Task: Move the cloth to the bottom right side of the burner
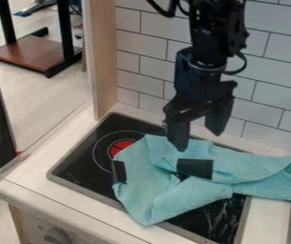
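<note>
Currently claw [199, 138] is wide, over the cloth [141, 190]; shallow pinch on loose fabric below could let it slip

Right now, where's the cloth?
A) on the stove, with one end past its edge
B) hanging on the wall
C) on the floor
A: the cloth lies bunched over the black stove, and its right end runs across the edge onto the counter.
</note>
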Controlling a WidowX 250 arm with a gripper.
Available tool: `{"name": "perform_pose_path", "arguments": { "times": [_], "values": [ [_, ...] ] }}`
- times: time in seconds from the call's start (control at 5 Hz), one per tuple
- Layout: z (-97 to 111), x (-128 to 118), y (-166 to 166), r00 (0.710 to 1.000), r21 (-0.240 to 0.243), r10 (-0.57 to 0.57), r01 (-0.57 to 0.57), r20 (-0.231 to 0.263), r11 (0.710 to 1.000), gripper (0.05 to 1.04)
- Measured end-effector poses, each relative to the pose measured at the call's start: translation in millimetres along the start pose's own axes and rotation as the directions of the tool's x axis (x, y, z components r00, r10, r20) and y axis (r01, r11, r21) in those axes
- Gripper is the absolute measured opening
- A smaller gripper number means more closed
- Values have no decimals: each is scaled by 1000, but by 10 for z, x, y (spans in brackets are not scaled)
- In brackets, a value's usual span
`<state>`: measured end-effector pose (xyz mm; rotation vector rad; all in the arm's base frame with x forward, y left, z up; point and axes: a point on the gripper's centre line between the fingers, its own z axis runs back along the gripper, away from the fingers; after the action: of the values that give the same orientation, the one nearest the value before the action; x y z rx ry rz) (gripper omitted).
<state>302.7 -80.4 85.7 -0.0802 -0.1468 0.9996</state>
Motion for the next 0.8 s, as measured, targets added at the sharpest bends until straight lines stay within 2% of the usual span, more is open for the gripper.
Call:
{"name": "perform_pose_path", "arguments": {
  "times": [0.2,0.8],
  "values": [
    [45,4,9,1000,-14,-1,1,-1,1000,999],
    [54,6,5,1000,-19,-1,1,0,1000,999]
  ]
}}
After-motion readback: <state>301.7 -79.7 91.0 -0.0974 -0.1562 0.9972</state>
